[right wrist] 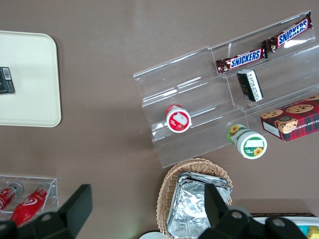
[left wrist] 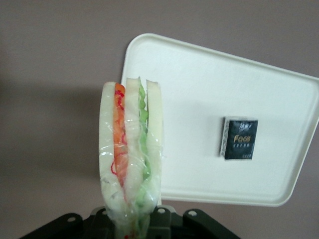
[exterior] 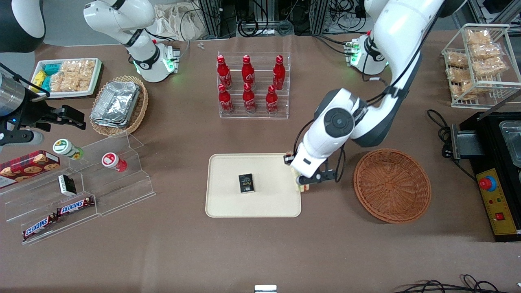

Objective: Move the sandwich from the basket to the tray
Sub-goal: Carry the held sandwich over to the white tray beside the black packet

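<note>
the gripper (exterior: 308, 182) is clamped on the sandwich (left wrist: 130, 159), holding it by one end so the wedge sticks out from the fingers with its red, orange and green filling edge showing. it hangs above the edge of the tray (exterior: 228, 203) on the working arm's side, so the sandwich sits partly over the rim and partly over bare counter (exterior: 325, 244). the basket (exterior: 392, 185) lies well apart from the gripper, toward the working arm's end of the counter, and looks empty.

the carry seems nearly done; what is left is a short move further over the tray, a lowering and a release.

the main risk is letting go here: the wedge would probably land across the rim and tip off onto the counter. the wrap is slick and the bread soft, so a hold on only one end could let the sandwich slide or swing during the lowering, and a hard squeeze could crush it. a small dark packet (exterior: 246, 182) lies on the tray, near the gripper but clear of it; overshooting inward could drop the sandwich onto it.
</note>
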